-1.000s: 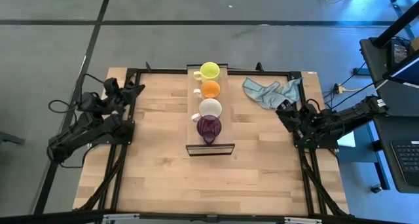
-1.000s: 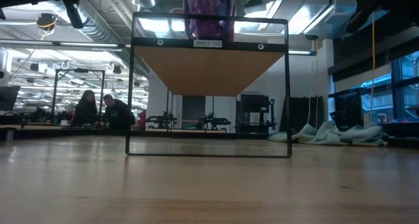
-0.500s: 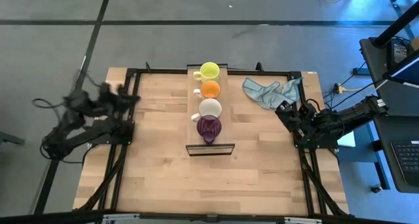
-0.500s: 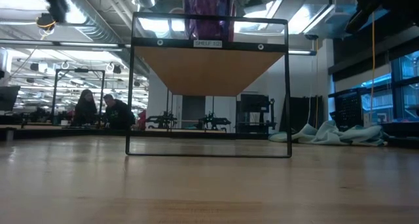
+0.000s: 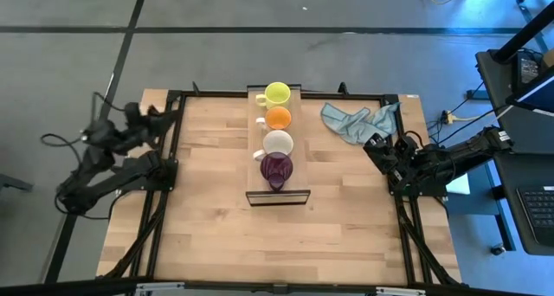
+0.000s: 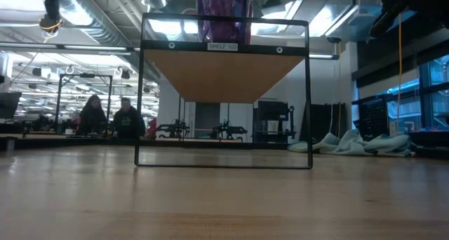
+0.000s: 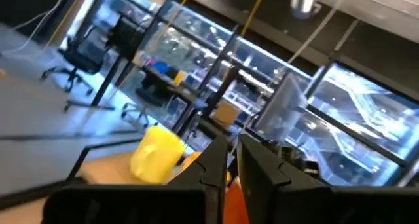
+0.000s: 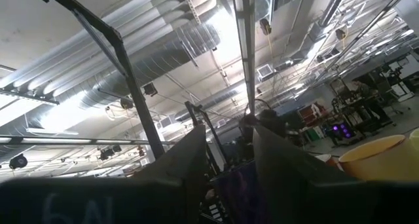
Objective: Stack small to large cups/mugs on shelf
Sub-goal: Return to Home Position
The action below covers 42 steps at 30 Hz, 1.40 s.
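High view has the yellow mug [image 5: 277,93], orange mug [image 5: 278,118], white mug [image 5: 278,144] and purple mug [image 5: 276,169] lined up on the shelf [image 5: 297,157], midway between left gripper [image 5: 166,114] and right gripper [image 5: 374,144], so placing looks finished and only parking the arms seems left. The left claw is pinched closed on nothing; the right, near the blue-grey cloth [image 5: 357,121], is slightly parted and empty. Past the wooden table [image 5: 216,227], two people [image 6: 105,118] show in a ducted workshop.

You have four mugs upright in one row along the shelf [image 5: 297,130] — yellow mug [image 5: 277,93] farthest, then orange mug [image 5: 279,118] and white mug [image 5: 278,144]. The dark purple mug [image 5: 276,169] stands nearest the shelf's dark-framed end — handles point left.
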### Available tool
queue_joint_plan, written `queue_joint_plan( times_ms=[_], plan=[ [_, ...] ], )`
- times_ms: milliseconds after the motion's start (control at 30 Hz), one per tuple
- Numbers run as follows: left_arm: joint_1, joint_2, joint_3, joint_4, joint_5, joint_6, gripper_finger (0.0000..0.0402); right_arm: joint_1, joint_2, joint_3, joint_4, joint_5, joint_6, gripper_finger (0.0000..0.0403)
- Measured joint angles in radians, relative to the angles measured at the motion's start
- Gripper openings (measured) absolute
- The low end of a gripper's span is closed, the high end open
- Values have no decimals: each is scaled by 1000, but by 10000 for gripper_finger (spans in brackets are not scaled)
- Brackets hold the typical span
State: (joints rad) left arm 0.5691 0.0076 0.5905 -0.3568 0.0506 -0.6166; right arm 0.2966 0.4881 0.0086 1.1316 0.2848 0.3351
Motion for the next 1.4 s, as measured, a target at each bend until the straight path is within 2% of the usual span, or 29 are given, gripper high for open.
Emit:
queue_joint_plan(
  times_ms=[100,233,367,433,533,667,733,800,900,967,1033,1133,1200,1300,1400],
  plan=[
    [13,-1,-82,31,33,-23,30,0,0,0,0,0,0,130],
    [8,-1,-124,-199,38,-29,30,0,0,0,1,1,3,130],
    [9,-4,-92,-321,-33,-3,30,0,0,0,8,2,5,130],
    [9,-4,-79,-281,-43,70,30,0,0,0,8,11,1,130],
    [9,-4,-66,-168,19,158,30,0,0,0,8,49,-2,130],
    [9,-4,-66,-63,39,189,30,0,0,0,8,75,-5,130],
    [8,-4,-68,47,24,195,30,0,0,1,8,75,-5,130],
    [8,-4,-68,176,-59,205,30,0,0,1,8,75,-4,130],
    [9,-4,-67,329,-323,279,30,0,0,1,9,83,-2,130],
    [9,-4,-50,299,-470,361,30,0,0,1,10,86,0,130],
    [9,-4,-8,141,-574,408,30,0,0,1,13,84,0,130],
    [8,-4,40,-113,-659,336,30,0,0,1,17,80,0,130],
    [9,-4,64,-214,-745,308,30,0,0,1,18,80,0,130],
    [9,-4,76,-236,-822,297,30,0,0,1,17,80,-2,130],
    [9,-4,63,-153,-770,301,30,0,0,1,17,81,-4,130]
  ],
)
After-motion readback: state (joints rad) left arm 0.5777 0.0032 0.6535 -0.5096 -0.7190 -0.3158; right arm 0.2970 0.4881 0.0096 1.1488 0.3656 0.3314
